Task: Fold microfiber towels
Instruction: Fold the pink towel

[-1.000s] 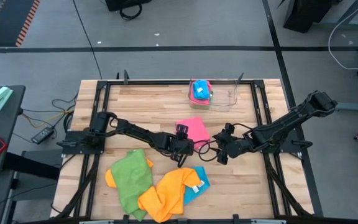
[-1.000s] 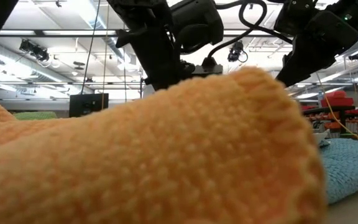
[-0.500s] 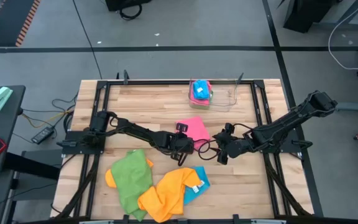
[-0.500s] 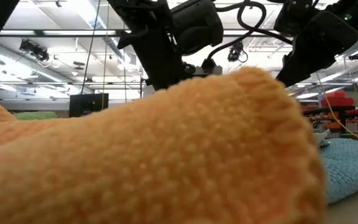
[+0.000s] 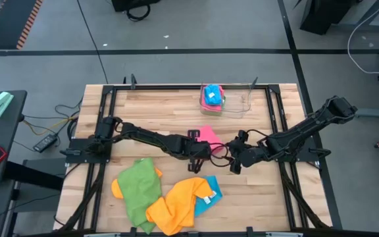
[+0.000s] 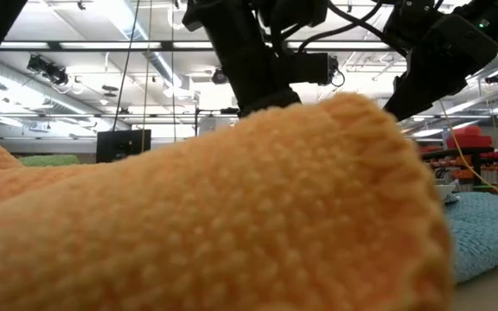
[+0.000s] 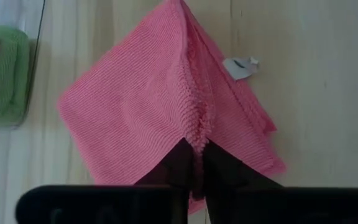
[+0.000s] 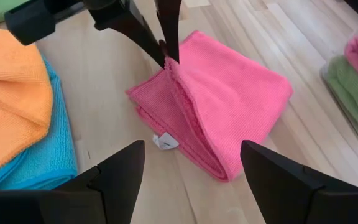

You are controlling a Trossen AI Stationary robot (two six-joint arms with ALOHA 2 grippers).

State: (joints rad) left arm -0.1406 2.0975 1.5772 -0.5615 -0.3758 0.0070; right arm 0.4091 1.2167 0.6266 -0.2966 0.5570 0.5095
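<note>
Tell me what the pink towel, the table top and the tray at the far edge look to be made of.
Pink square microfiber towel: soft knit pile, matte; fine ribbed loops show, and it puckers where the left claw pinches it.
Pale wooden plank table top: light planks with grain and seams, low sheen, likely sealed.
Clear plastic tray: transparent, probably plastic; the wood shows through.
</note>
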